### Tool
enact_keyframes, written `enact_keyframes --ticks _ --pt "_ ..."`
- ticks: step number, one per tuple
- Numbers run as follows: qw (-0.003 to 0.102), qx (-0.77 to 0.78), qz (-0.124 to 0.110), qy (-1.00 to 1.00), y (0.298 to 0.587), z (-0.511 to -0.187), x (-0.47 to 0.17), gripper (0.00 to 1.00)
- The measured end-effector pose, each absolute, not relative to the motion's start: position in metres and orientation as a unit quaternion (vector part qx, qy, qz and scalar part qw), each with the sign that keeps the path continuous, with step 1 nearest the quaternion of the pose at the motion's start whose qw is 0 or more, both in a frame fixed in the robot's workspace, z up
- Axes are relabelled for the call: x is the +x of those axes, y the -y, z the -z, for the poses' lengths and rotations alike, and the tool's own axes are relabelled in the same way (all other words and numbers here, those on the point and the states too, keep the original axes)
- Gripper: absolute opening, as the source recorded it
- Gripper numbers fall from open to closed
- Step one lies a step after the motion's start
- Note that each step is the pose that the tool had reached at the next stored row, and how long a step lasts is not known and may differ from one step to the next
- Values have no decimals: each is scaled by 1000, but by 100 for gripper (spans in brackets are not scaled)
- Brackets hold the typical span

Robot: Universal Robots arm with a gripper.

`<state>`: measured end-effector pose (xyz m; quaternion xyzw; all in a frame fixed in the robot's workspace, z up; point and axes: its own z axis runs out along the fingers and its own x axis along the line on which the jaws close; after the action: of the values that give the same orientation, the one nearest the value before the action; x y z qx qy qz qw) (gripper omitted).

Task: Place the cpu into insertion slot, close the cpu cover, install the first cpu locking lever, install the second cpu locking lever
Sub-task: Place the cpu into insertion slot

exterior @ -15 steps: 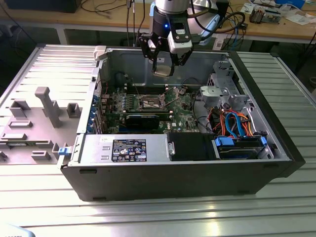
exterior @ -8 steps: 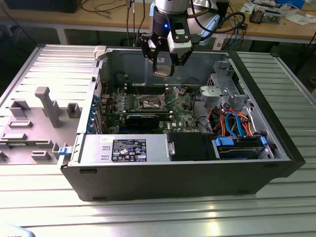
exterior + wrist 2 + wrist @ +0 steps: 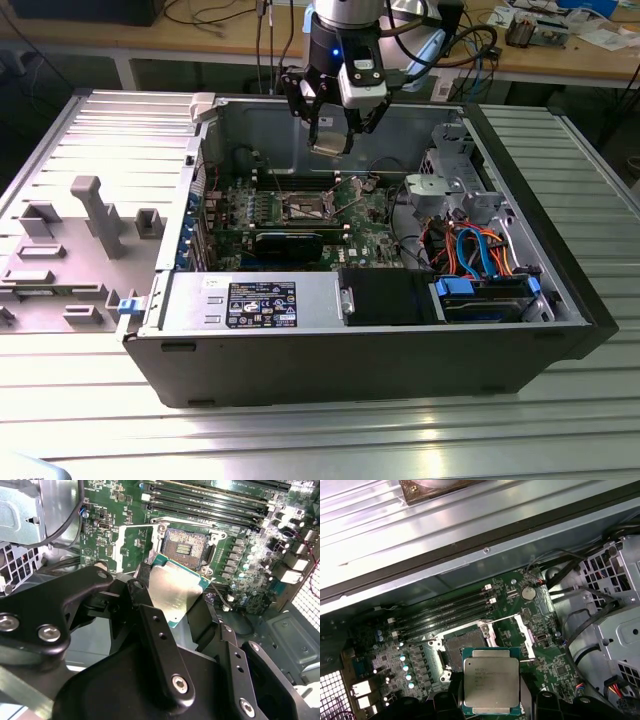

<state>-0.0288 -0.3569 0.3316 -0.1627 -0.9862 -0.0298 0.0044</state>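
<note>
My gripper (image 3: 330,138) hangs over the open computer case, shut on the cpu (image 3: 491,682). The chip is a flat square with a silvery top and a green rim, held by its edges between the black fingers (image 3: 150,610). It is in the air above the green board, clear of it. The insertion slot (image 3: 185,545), a dark square socket with a silver surround, lies uncovered on the board just beyond the chip; in the exterior view the slot (image 3: 305,208) is below the gripper. The cpu cover (image 3: 120,547), a thin silver frame, is swung open beside the socket.
Long memory slots (image 3: 445,610) run beside the socket. A long black card (image 3: 290,240) crosses the board nearer the front. A drive cage (image 3: 450,185) with blue and orange cables (image 3: 470,250) fills the case's right side. A grey fixture (image 3: 90,215) stands on the table at the exterior view's left.
</note>
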Motion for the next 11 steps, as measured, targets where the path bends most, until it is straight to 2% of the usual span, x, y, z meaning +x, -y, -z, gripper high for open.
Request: enact_keyframes --ticks 11 --pt "4 -174 30 984 357 -332 -29 54"
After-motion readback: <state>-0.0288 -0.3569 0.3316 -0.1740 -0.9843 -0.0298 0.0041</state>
